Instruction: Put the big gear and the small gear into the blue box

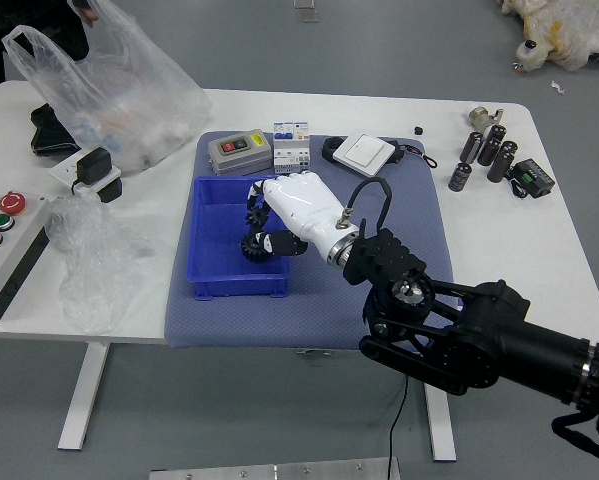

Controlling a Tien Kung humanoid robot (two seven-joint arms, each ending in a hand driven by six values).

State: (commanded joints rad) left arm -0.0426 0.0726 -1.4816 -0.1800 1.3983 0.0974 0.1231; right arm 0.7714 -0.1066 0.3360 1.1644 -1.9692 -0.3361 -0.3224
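My right hand [264, 218] reaches in from the right, over the right part of the blue box [219, 287]. Its fingers are closed on a small dark piece, the small gear [257, 214], largely in view between the fingertips. Inside the box lies the big gear [254, 249], black and toothed, partly hidden under a black finger. The white back of the hand covers part of the box's right wall. The left arm is out of view.
Behind the box stand a grey device [240, 153] and a white module [291, 148]; a white square device [364, 155] is farther right. Plastic bags and a button panel [12, 240] lie left. At the top left, a person's hand [87, 15] shows beside a bag.
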